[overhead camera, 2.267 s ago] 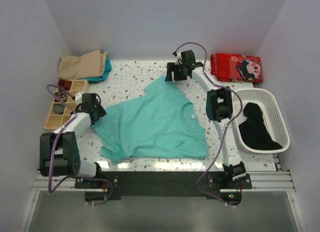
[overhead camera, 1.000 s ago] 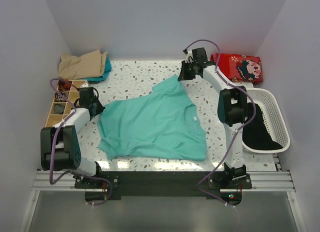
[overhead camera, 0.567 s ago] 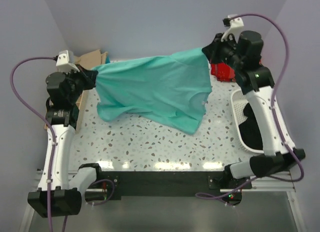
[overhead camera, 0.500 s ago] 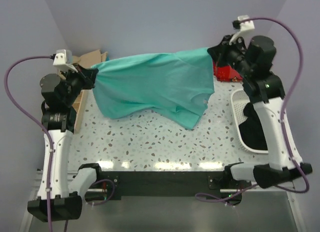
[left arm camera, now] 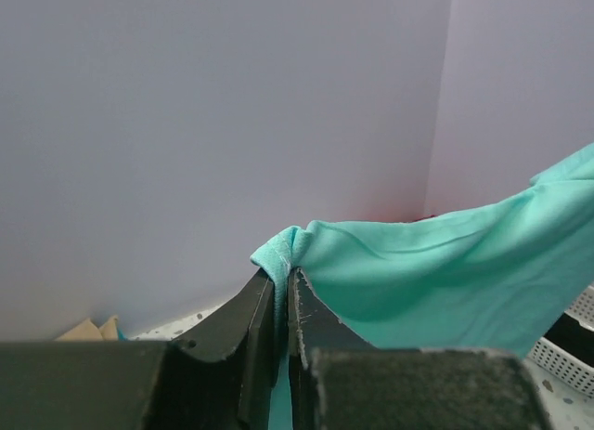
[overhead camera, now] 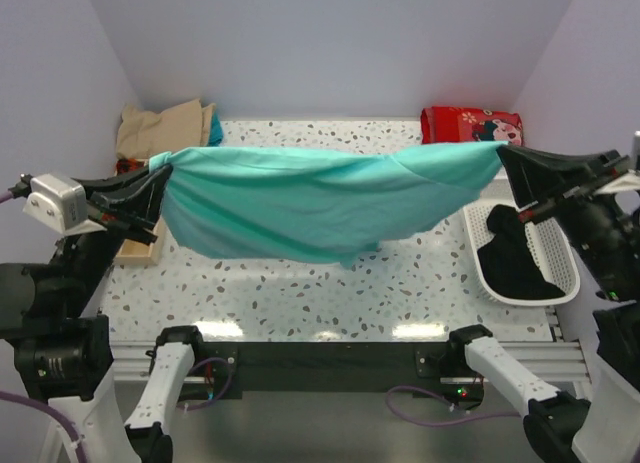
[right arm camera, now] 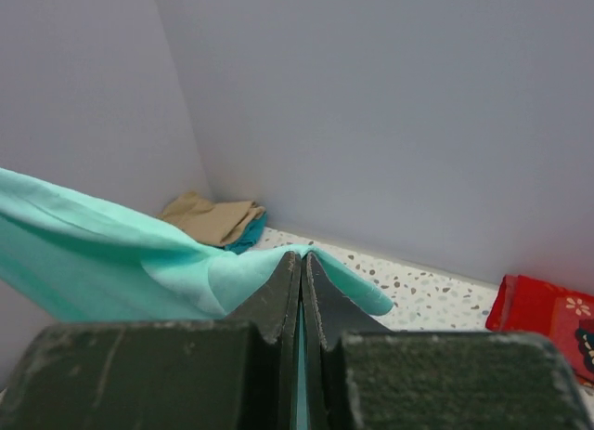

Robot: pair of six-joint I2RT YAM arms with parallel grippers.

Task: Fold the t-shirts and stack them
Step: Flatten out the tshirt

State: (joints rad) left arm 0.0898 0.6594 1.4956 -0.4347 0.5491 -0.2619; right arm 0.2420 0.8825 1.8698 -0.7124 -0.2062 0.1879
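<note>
At the far left corner of the desk (overhead camera: 400,283) lies a tan t-shirt (overhead camera: 160,128), loosely folded, with something teal-blue under it. This looks like the place where the stack is collected. Just in front of it, a wooden tray (overhead camera: 135,251) is mostly hidden behind the left arm (overhead camera: 60,313).

The left jaws are clenched on one edge of the teal t-shirt (overhead camera: 300,203). In the left wrist view a small bunch of fabric sticks out at their tips, and only a thin slit shows between them. From there the shirt hangs in the air across the whole desk, well above the surface. It sags in the middle, and one lower corner points down near the centre. The right jaws are pressed tightly together on the opposite edge, with a strip of teal showing between them. I judge that the two arms hold the shirt high and pulled apart so that the wrinkles fall out and the cloth can be laid flat. The folding itself is not yet begun.

At the far right lies a red cloth (overhead camera: 470,125) with a cartoon print. Beside the right arm (overhead camera: 600,223) stands a white basket (overhead camera: 550,248) with a black t-shirt (overhead camera: 505,253) inside, probably waiting for its turn.
</note>
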